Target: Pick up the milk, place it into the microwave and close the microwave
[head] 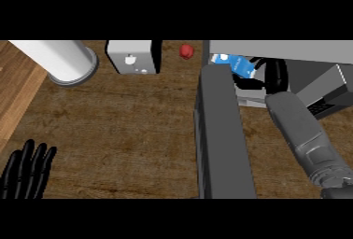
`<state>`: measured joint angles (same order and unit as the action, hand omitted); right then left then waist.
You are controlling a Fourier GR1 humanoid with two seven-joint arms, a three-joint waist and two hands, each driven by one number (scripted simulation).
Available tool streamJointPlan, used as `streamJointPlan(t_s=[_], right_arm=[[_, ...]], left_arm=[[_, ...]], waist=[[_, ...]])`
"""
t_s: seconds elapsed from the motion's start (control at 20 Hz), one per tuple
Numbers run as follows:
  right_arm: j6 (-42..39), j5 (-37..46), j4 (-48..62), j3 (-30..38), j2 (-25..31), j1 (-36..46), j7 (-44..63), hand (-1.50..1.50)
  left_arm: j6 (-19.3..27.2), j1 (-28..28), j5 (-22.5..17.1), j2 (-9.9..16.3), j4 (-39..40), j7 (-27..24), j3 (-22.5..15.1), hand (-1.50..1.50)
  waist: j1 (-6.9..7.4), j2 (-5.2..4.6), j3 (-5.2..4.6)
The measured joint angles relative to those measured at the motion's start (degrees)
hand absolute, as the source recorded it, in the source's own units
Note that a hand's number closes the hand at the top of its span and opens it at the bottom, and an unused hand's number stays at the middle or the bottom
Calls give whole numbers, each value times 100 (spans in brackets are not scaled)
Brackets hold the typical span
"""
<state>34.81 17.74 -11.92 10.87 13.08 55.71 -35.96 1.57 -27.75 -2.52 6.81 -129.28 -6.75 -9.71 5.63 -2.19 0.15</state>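
The milk, a blue and white carton, sits inside the microwave at the upper right, close to its left wall. My right hand reaches into the cavity with its fingers curled round the carton's right side. The microwave's dark grey door hangs open and runs down the middle of the view toward the lower edge. My right forearm passes to the right of that door. At the lower left my left hand rests open, fingers up.
A white cylinder lies at the upper left. A grey and white boxy appliance stands at the back, with a small red object to its right. A lighter wooden strip borders the brown counter on the left.
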Motion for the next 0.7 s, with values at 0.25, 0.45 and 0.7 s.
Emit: streamJointPlan(t_s=[0.25, 0.45, 0.7], right_arm=[[-64, 294, 386, -228, -19, 293, 158, -150], [-142, 375, 547, -283, -121, 361, 151, -150], [-160, 372, 627, -253, -235, 503, 213, -150]], left_arm=[[-23, 107, 56, 75, 54, 40, 82, -150], [-4, 172, 136, 57, 61, 77, 21, -150], [-15, 150, 201, 78, 13, 90, -3, -150]], waist=[[72, -29, 3], [76, -40, 7], [74, -26, 7]])
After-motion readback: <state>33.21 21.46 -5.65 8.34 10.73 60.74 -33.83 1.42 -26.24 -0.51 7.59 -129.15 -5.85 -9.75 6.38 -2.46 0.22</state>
